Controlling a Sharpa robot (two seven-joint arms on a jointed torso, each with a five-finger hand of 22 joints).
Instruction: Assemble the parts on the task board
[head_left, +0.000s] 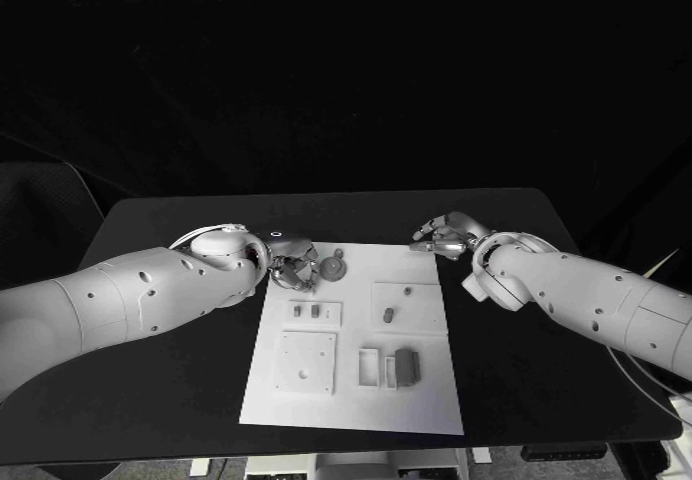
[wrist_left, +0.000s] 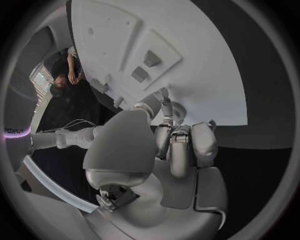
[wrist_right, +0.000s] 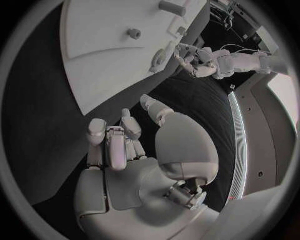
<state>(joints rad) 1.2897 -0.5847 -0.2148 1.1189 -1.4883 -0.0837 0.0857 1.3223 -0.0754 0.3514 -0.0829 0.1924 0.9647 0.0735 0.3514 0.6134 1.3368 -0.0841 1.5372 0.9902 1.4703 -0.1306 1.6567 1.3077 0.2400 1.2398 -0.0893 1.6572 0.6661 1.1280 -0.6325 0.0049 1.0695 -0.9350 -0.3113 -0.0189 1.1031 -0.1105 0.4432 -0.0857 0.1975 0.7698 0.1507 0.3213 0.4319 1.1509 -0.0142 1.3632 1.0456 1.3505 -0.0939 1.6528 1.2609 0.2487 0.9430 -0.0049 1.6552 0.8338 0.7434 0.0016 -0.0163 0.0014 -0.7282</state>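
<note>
The white task board lies in the middle of the black table. My left hand hovers at its far left corner, fingers curled in with nothing seen in them. A round grey part lies on the board just beside those fingertips, and it shows beside the left hand as a disc. My right hand sits at the far right corner, fingers curled and holding nothing. Two small parts stand in an oblong plate, and a short peg and another piece stand to their right.
Near the board's front are a flat square plate, two open trays and a grey block. Bare black table runs along both sides of the board. Both forearms angle in from the sides over the table.
</note>
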